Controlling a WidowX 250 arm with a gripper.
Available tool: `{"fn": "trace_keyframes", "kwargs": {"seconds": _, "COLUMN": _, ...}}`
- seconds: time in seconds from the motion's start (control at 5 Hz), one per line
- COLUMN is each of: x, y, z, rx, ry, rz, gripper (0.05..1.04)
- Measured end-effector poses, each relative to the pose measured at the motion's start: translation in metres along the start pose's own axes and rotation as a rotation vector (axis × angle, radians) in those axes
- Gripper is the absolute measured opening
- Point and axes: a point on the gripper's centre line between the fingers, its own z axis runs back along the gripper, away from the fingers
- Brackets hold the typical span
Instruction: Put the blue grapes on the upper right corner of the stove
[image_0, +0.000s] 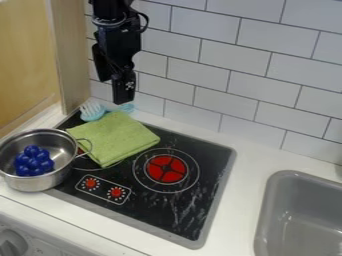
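Pre-grasp step, by judgement, with gripper (125, 92) above the stove's (157, 202) back left and degree of opening impossible to tell. Required next: travel to the pot (37, 184), descent inside, grasp of the blue grapes (33, 161). Appearance: glossy, deep blue, round, tightly bunched, resting within the pot.

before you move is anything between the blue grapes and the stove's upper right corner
Yes. The pot surrounds the grapes, so they likely need lifting over its rim. Past it, the green cloth lies low on the left side of the stove. Nothing else visible blocks the way.
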Motion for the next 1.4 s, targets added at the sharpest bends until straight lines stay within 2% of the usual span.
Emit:
{"fn": "trace_keyframes", "kwargs": {"seconds": 0.4, "x": -0.022, "y": -0.021, "z": -0.019, "rx": -0.067, "ry": 0.084, "rz": 0.012, "gripper": 0.999}}
{"fn": "trace_keyframes", "kwargs": {"seconds": 0.6, "x": -0.029, "y": -0.022, "z": 0.004, "rx": -0.051, "ry": 0.073, "rz": 0.028, "gripper": 0.999}}
{"fn": "trace_keyframes", "kwargs": {"seconds": 1.0, "x": -0.077, "y": -0.011, "z": 0.023, "rx": -0.027, "ry": 0.099, "rz": 0.141, "gripper": 0.999}}
{"fn": "trace_keyframes", "kwargs": {"seconds": 1.2, "x": -0.091, "y": -0.011, "z": 0.018, "rx": -0.027, "ry": 0.136, "rz": 0.155, "gripper": 0.999}}
{"fn": "trace_keyframes", "kwargs": {"seconds": 1.4, "x": -0.112, "y": -0.022, "z": 0.005, "rx": -0.058, "ry": 0.179, "rz": 0.17, "gripper": 0.999}}
